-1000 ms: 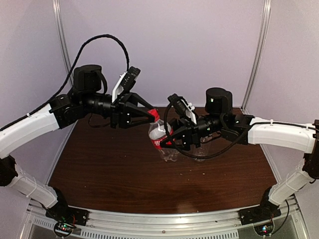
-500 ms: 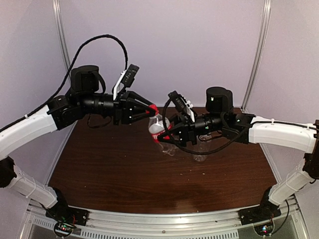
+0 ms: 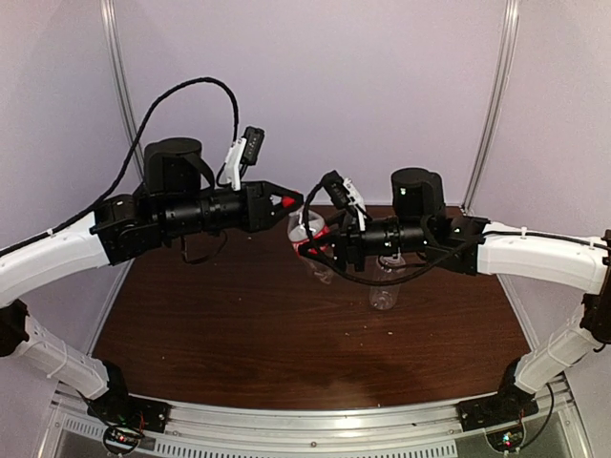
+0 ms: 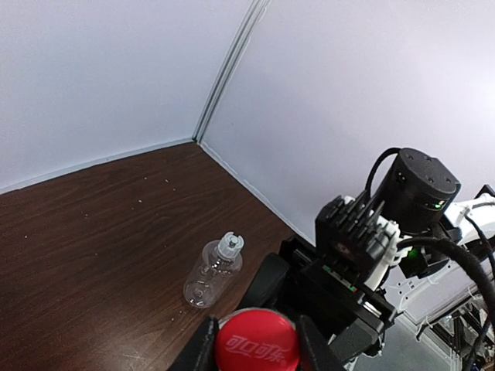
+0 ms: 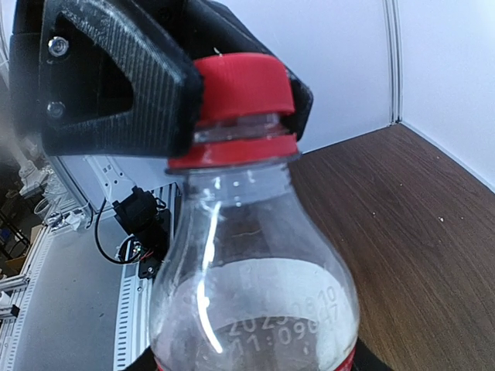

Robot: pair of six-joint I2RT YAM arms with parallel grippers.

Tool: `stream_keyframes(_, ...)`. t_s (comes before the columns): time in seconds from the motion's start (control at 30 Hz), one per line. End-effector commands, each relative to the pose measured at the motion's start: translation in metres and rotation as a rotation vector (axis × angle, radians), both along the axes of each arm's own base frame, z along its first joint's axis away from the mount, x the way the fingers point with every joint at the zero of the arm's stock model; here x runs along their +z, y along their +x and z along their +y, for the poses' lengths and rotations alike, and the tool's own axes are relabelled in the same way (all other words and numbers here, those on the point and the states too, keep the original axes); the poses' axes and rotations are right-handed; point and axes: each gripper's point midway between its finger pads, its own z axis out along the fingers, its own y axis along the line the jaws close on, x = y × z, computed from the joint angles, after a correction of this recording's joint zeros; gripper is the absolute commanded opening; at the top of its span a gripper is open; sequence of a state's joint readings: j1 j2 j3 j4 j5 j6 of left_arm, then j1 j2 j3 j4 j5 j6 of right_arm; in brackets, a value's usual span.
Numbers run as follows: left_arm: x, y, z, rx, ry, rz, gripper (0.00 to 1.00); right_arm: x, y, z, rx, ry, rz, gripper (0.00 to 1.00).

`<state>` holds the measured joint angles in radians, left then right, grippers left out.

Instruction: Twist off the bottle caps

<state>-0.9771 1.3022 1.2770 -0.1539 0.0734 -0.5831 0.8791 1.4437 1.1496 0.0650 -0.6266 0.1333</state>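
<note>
My left gripper is shut on the bright red cap of the small slim bottle, which has a red label. My right gripper is shut on that bottle's body and holds it above the table, tilted with its neck towards the left gripper. In the left wrist view the red cap sits between my fingers. In the right wrist view the cap is still on the bottle. The wider unlabelled bottle stands on the table with its white cap on; it also shows in the top view.
The dark wooden table is closed in by pale walls at the back and sides, with metal frame posts at the corners. The right arm reaches over the standing bottle.
The left gripper has closed onto the red cap. Both arms have moved the small bottle a little way over the table.
</note>
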Motion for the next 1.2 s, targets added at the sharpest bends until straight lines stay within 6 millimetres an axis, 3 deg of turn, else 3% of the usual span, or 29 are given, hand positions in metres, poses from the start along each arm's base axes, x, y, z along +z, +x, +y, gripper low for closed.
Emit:
stream_keyframes(0.0,0.022,0.003,-0.006,-0.007,-0.061,-0.054,0.36,0.007,0.002,-0.008,-0.038,0.008,-0.013,0.27)
stream_keyframes(0.27,0.038,-0.017,-0.004,-0.183,-0.097,-0.144,0.65,0.009,-0.026,-0.006,0.121,0.043,-0.004,0.27)
stream_keyframes(0.43,0.044,-0.036,0.008,-0.323,-0.082,-0.222,0.73,0.018,-0.043,-0.007,0.213,0.076,-0.002,0.27)
stream_keyframes(0.77,0.054,-0.089,0.020,-0.694,-0.100,-0.390,0.81,0.035,-0.077,-0.003,0.456,0.154,0.077,0.28)
stream_keyframes(1.0,0.056,-0.090,0.011,-0.793,-0.105,-0.424,0.84,0.039,-0.088,-0.002,0.544,0.186,0.122,0.28)
stream_keyframes(1.17,0.050,-0.088,0.002,-0.858,-0.124,-0.388,0.80,0.038,-0.089,-0.001,0.556,0.188,0.132,0.28)
